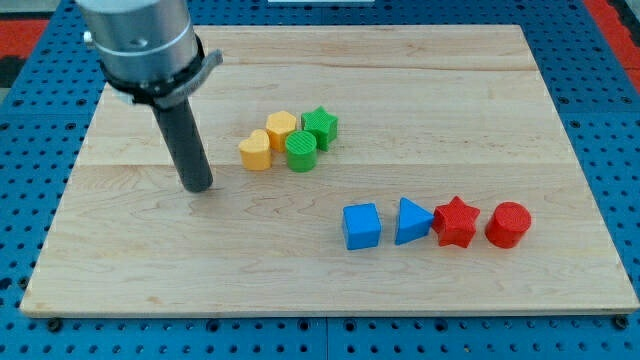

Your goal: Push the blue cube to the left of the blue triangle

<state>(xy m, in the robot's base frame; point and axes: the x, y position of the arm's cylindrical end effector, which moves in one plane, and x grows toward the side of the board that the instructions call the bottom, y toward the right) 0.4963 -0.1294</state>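
Observation:
The blue cube lies on the wooden board right of centre, near the view's bottom. The blue triangle sits just to its right, with a narrow gap between them. My tip rests on the board well to the left of the blue cube and a little higher in the view, apart from every block. The dark rod rises from it to the grey arm body at the view's top left.
A red star touches the blue triangle's right side, and a red cylinder stands right of it. A cluster near the board's centre holds a yellow heart, a yellow hexagon, a green cylinder and a green star.

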